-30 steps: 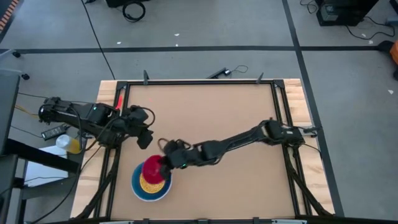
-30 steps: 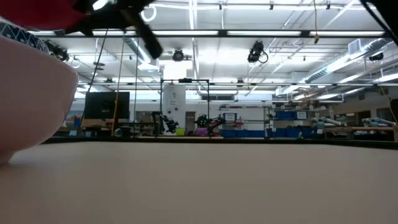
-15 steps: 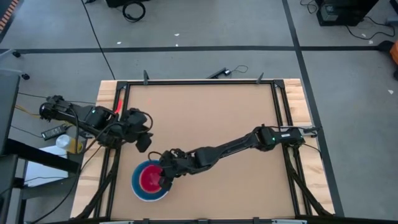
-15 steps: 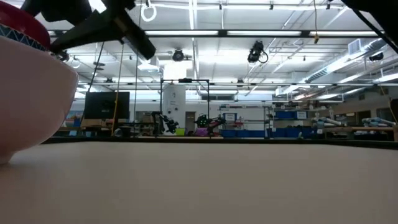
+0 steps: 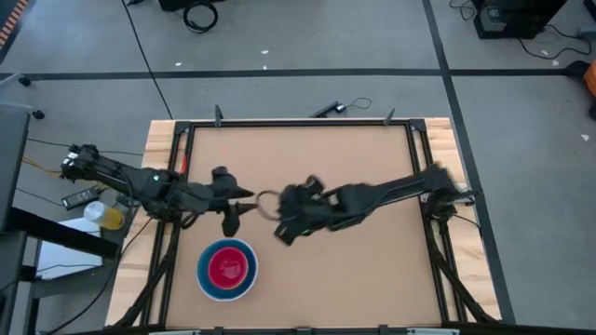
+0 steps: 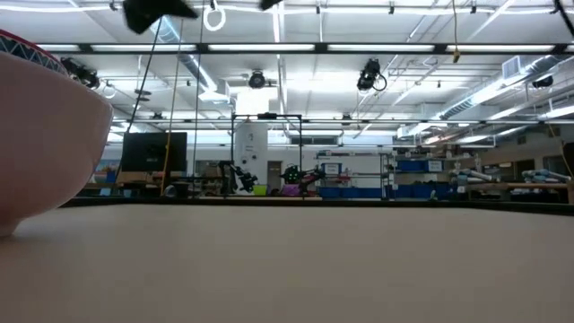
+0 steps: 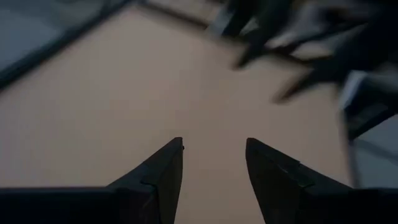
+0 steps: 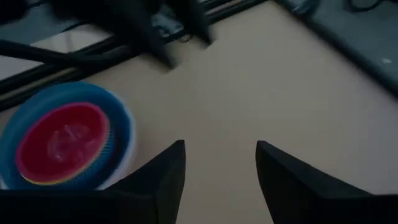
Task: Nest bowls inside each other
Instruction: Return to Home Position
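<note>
- From above: caught one stack of bowls point(image 5: 226, 270) near the near-left corner of the table point(image 5: 372, 270), with the magenta-red bowl point(image 5: 228, 266) uppermost inside the light blue bowl point(image 5: 204, 278). Counted two arms and two grippers: the left gripper point(image 5: 235, 197) above the table's left-middle, and the right gripper point(image 5: 284, 216) just beside it toward the table's centre, neither over the stack's corner. Judged the chief hazard a clash between the two grippers, so close together above the table.
- At table-top height: showed the white bowl point(image 6: 45, 144) filling the table's left end, with a patterned blue rim and a red sliver above its wall. Counted one bowl wall, plus dark arm parts point(image 6: 152, 13) overhead. Judged a low pass over that end of the table liable to clip the rim and shove or tip the stack.
- Left wrist: showed both fingers point(image 7: 155, 180) spread apart with nothing between them, over bare table. Counted no bowl here.
- Right wrist: showed fingers point(image 8: 161, 180) likewise parted and empty above the table, with the stack off to the left. Counted four colours: red, the edge of a yellow bowl point(image 8: 50, 183), blue, and white outermost. Found no fifth bowl, so could not confirm one seated inside. Judged a hidden bowl sitting crooked likely to leave the stack rocking.
</note>
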